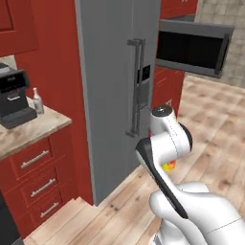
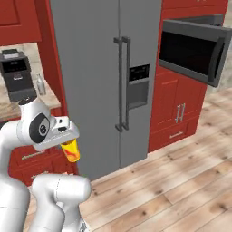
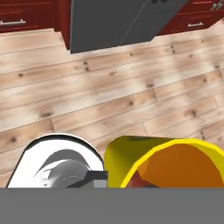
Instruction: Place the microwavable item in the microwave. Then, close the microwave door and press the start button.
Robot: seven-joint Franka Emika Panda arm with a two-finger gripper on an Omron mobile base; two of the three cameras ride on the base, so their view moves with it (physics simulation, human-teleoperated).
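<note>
**Cup in the end effector, microwave door open**

Nearest your hand camera sat the yellow cup (image 3: 166, 162), its open mouth and orange inside turned toward the lens, with plank floor (image 3: 109, 100) beneath it. Your end effector (image 2: 68, 146) was closed on that cup, which hung below the wrist with its red mark showing, in front of the lower part of the grey fridge (image 2: 104, 81) and well above the floor. To the right of the fridge, high up among red cabinets (image 2: 174, 113), the microwave (image 2: 192, 22) stood with its door (image 2: 192, 52) swung open, dark window facing out. To the left of the fridge, a worktop (image 1: 33, 129) carried a black coffee machine (image 1: 14, 95) and, just beside it, a pale slim bottle (image 1: 38, 101). The cup was well apart from the microwave, lower and to its left.
</note>
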